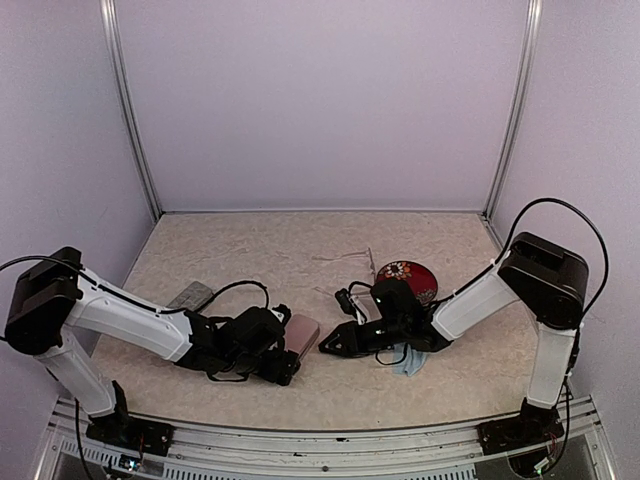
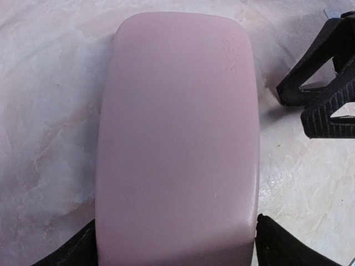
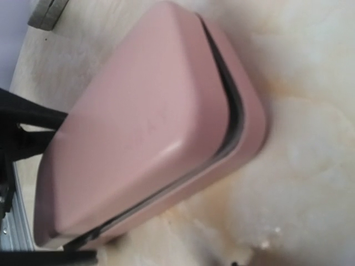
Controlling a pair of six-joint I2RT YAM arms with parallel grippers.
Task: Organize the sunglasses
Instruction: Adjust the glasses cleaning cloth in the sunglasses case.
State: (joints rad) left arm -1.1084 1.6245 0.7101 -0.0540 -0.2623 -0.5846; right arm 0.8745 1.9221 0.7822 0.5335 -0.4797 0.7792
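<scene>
Thin plastic, likely light and fragile: the pale sunglasses [image 1: 345, 258] lie right of centre.
Take them by the bridge. Your left gripper [image 2: 176, 244] straddles the pink case [image 2: 177, 138], clamped or loose you cannot tell; right gripper [image 2: 297, 105] slightly parted, empty.

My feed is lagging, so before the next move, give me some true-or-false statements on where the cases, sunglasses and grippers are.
1. The pink case lies between the left gripper's fingers. True.
2. The right gripper holds the round red object. False: it holds nothing, and that object lies on the table behind it.
3. The grey case lies to the left of the pink case. True.
4. The pale sunglasses are in the pink case. False: they lie on the table farther back.
</scene>
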